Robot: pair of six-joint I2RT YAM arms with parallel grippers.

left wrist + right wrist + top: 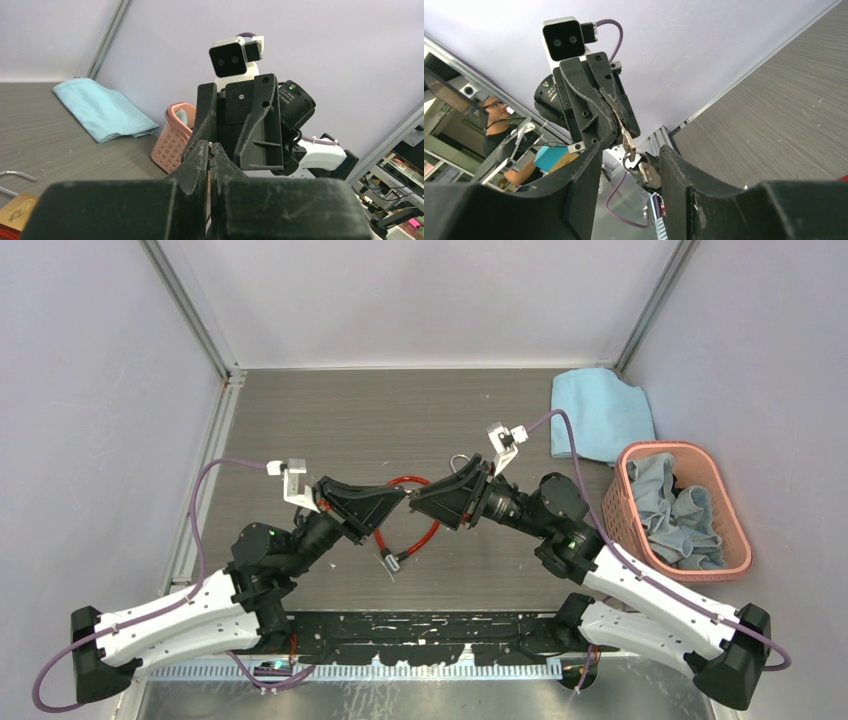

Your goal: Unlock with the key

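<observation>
Left gripper (209,152): jaws are pinching a small bunch of thin silvery metal keys (628,142), its ring dangling below.
Right gripper (420,502): jaws are about half open, flanking the bunch.

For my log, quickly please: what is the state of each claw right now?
Left claw: closed, holding the key.
Right claw: open, holding nothing.

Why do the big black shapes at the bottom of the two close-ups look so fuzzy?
Left wrist view: the left gripper's fingers sit too near the lens, so they blur; the right gripper's fingers beyond are sharp. Right wrist view: likewise its own fingers blur, the key is crisp. Top external view: sharp, evenly lit.
</observation>
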